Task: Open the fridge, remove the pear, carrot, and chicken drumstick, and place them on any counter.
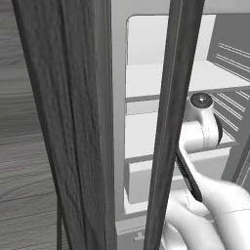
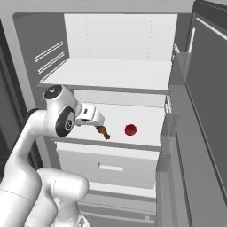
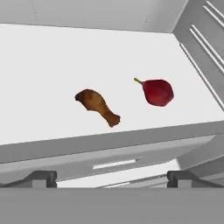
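The fridge [image 2: 119, 57] stands open, and on its middle white shelf [image 3: 43, 65] lie the chicken drumstick [image 3: 97, 106] and, well apart to its side, the dark-red pear [image 3: 157, 92]. The gripper [image 3: 111, 178] hangs above the shelf's front edge with its fingertips [image 3: 41, 177] spread wide and nothing between them; in the right base view it sits just over the drumstick [image 2: 103, 131], with the pear [image 2: 130, 130] further along. The drumstick looks light and fairly stiff, with an uneven, possibly greasy skin. The thick meaty end is probably the safest place to grip, across its narrower width, since the thin bone end could pivot or slip out. The pear is smooth and round, so it will likely roll; closing across its widest part, away from the stem, should hold it.
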{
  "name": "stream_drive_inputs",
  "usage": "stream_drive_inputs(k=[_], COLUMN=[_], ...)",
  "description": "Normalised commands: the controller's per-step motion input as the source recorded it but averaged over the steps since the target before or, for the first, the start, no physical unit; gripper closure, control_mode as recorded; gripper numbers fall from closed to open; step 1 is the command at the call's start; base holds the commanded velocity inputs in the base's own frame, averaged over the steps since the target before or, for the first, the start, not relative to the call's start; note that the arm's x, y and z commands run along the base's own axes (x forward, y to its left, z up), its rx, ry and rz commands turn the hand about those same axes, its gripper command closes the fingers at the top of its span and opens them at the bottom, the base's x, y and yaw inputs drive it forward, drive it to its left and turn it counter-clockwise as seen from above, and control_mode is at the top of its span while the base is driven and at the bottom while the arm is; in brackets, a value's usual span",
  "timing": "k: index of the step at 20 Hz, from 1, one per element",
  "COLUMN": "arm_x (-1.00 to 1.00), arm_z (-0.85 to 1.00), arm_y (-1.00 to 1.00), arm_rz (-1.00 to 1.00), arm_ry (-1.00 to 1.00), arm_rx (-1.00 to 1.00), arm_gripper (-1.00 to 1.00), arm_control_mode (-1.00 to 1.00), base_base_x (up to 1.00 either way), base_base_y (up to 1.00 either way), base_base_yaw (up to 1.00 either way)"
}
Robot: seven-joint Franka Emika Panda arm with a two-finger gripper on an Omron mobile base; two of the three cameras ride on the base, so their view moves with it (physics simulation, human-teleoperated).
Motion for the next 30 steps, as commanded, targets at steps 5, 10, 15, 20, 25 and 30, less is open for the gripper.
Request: stream_drive_inputs(k=[5,10,15,20,25,30], arm_x=[0.52,0.19,0.01,0.02,0.20,0.55], arm_z=[-0.30,-0.66,-0.58,-0.25,-0.26,-0.02], arm_y=[-0.01,-0.11,-0.17,-0.02,0.00,0.00], arm_rz=[0.11,0.15,0.16,0.19,0.21,0.12], arm_ry=[0.30,0.05,-0.08,-0.26,-0.17,-0.06], arm_rx=[0.00,0.00,-0.01,-0.01,0.00,0.00], arm_gripper=[-1.00,-1.00,-1.00,-1.00,-1.00,-1.00], arm_control_mode=[-1.00,-1.00,-1.00,-1.00,-1.00,-1.00], base_base_x=[0.00,0.00,0.00,0.00,0.00,0.00], base_base_y=[0.00,0.00,0.00,0.00,0.00,0.00], base_base_yaw=[0.00,0.00,0.00,0.00,0.00,0.00])
